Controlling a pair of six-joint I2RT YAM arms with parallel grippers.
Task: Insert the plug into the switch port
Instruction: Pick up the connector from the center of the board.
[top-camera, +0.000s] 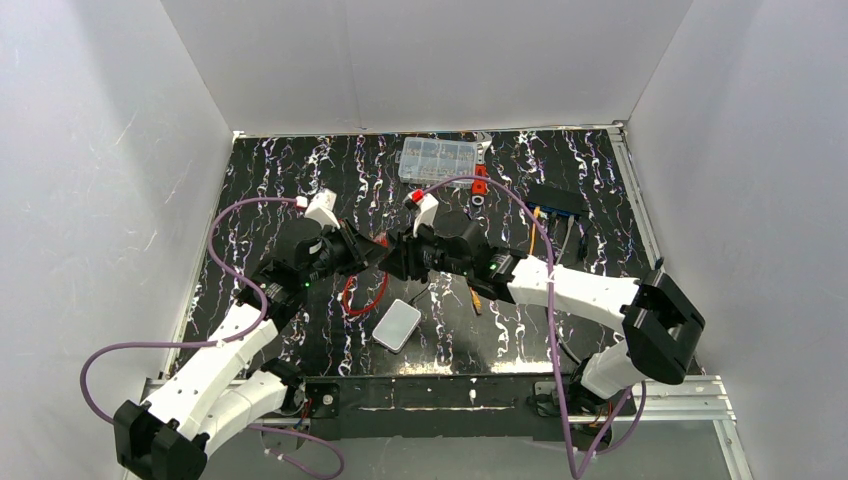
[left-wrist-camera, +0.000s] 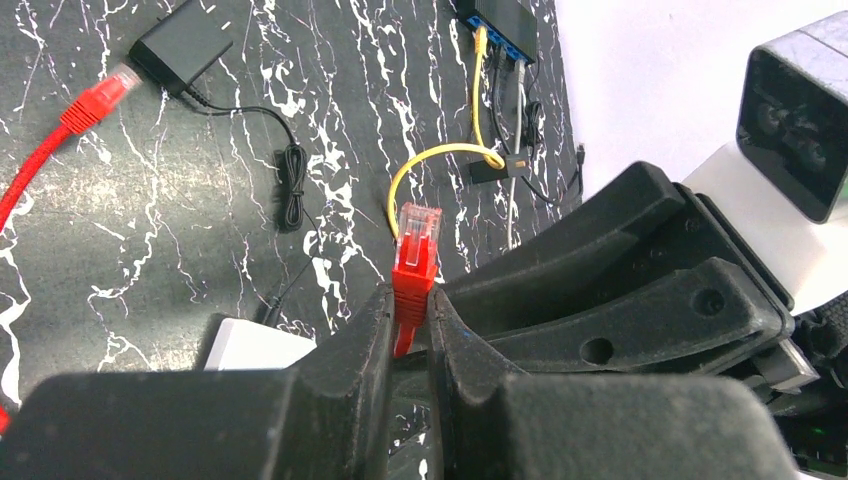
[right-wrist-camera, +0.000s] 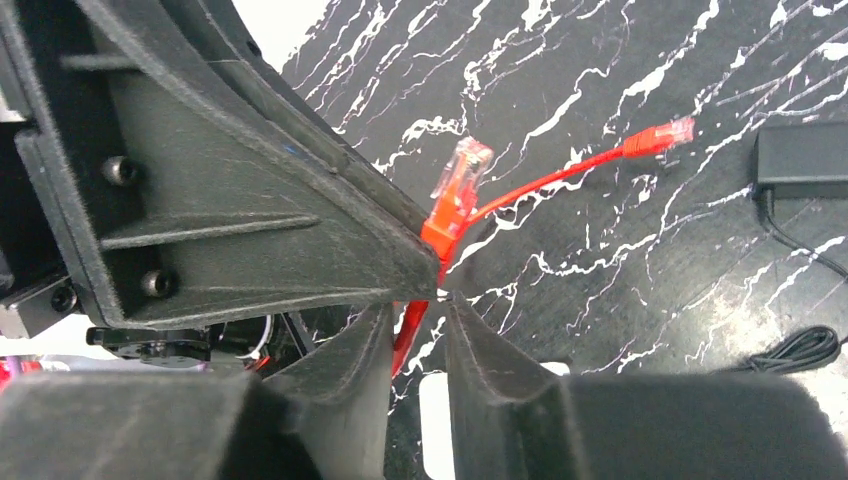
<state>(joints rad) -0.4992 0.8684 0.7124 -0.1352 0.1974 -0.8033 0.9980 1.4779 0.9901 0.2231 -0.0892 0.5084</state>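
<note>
I see both arms reaching in and meeting over the middle of the black marbled desk (top-camera: 280, 190). My left gripper (left-wrist-camera: 410, 300) is pressed tight on the red boot of a red connector (left-wrist-camera: 418, 228). The connector stands above the fingertips, clear tip upward. My right gripper (right-wrist-camera: 420, 305) sits against it from the other side. Its fingers are nearly together, and the red cable (right-wrist-camera: 407, 340) runs down through the narrow gap. I cannot tell whether they clamp it. The network switch (top-camera: 556, 200) lies near the far right corner, well apart from both grippers. A thin yellow cable (left-wrist-camera: 440, 152) reaches its blue-edged face and loops back toward the middle. I cannot pick out its clear plug. A white-grey box (top-camera: 397, 325) lies by the near edge.
</note>
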